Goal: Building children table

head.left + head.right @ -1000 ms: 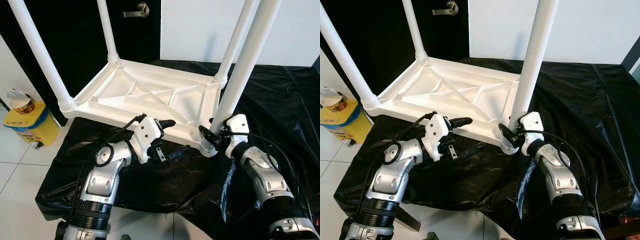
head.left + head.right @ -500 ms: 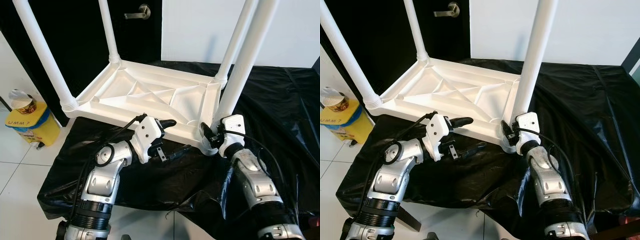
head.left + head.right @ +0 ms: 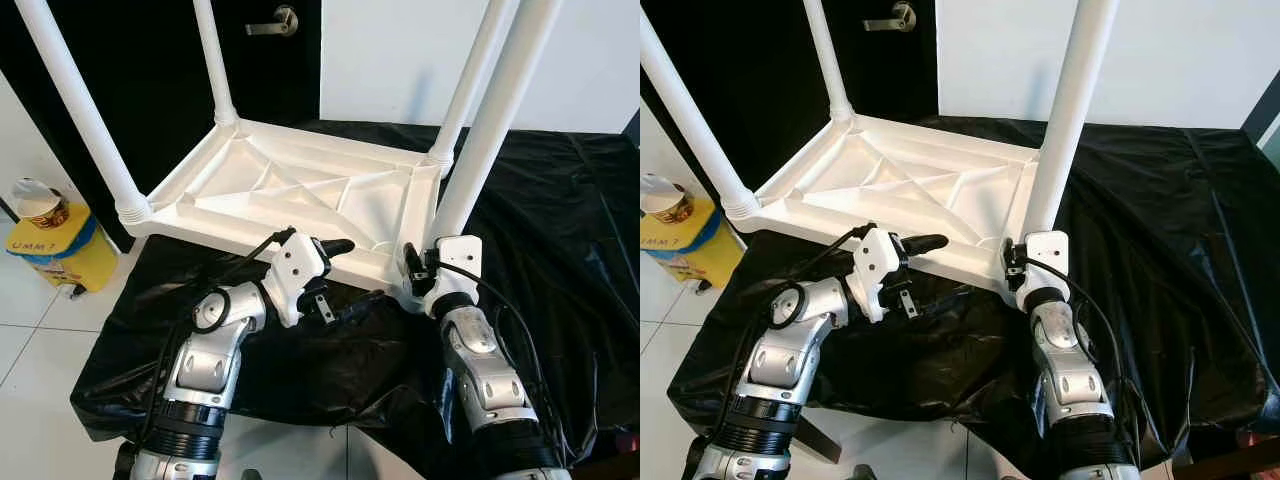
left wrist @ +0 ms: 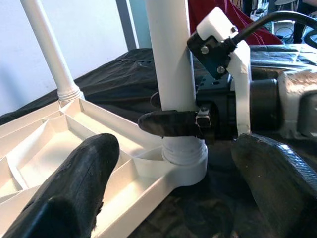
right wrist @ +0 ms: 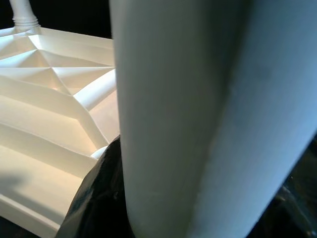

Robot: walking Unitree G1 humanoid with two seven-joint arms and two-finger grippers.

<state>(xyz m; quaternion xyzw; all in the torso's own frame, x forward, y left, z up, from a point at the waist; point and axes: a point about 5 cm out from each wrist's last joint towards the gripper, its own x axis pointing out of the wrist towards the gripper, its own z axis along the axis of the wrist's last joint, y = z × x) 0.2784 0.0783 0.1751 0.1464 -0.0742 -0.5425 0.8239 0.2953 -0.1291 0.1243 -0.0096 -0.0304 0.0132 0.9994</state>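
Observation:
A white plastic children's table [image 3: 300, 190] lies upside down on a black sheet [image 3: 560, 200], its four legs pointing up. My right gripper [image 3: 415, 270] is shut around the base of the near right leg [image 3: 490, 120], just above its socket; in the left wrist view one black finger [image 4: 168, 123] wraps that leg [image 4: 171, 59]. The right wrist view has the leg [image 5: 198, 114] pressed close. My left gripper [image 3: 362, 271] is open at the table's near rim, one finger over the table and one out in front of the rim, a short way left of the held leg.
A yellow bin [image 3: 55, 245] with a cup on it stands on the tiled floor at the left. A black door with a metal handle [image 3: 275, 20] and a white wall rise behind the table. The black sheet spreads out to the right.
My right forearm has swung left, toward the middle, turning around the leg while the gripper stayed at the leg's base. The left arm has not moved.

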